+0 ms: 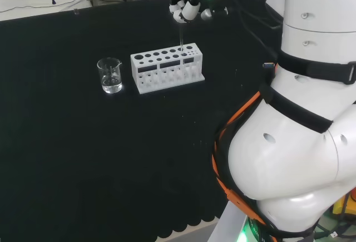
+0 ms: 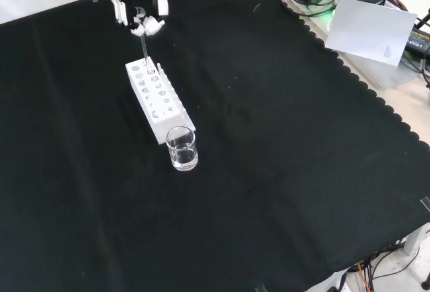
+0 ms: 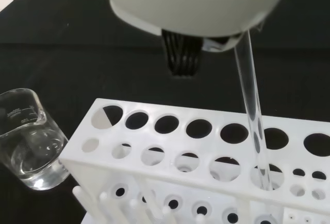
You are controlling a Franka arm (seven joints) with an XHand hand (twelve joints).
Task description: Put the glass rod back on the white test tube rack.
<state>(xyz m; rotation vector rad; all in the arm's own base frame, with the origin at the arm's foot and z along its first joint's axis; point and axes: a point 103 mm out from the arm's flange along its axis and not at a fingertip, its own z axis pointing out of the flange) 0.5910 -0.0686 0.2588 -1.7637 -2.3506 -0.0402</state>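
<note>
The white test tube rack (image 1: 167,67) (image 2: 156,94) (image 3: 196,157) stands on the black cloth. A clear glass rod (image 1: 181,39) (image 2: 144,52) (image 3: 251,105) hangs nearly upright from my hand (image 1: 189,5) (image 2: 142,7), whose fingers are curled on its top end. The rod's lower end has entered one of the rack's holes, near the rack's right end in the head view. In the wrist view the rod passes down just into the top plate's hole. My hand hovers directly above that end of the rack.
A small glass beaker (image 1: 110,75) (image 2: 182,148) (image 3: 28,139) with a little clear liquid stands beside the rack's other end. The arm's white links (image 1: 300,114) fill the head view's right. Papers and cables (image 2: 363,17) lie beyond the cloth's scalloped edge.
</note>
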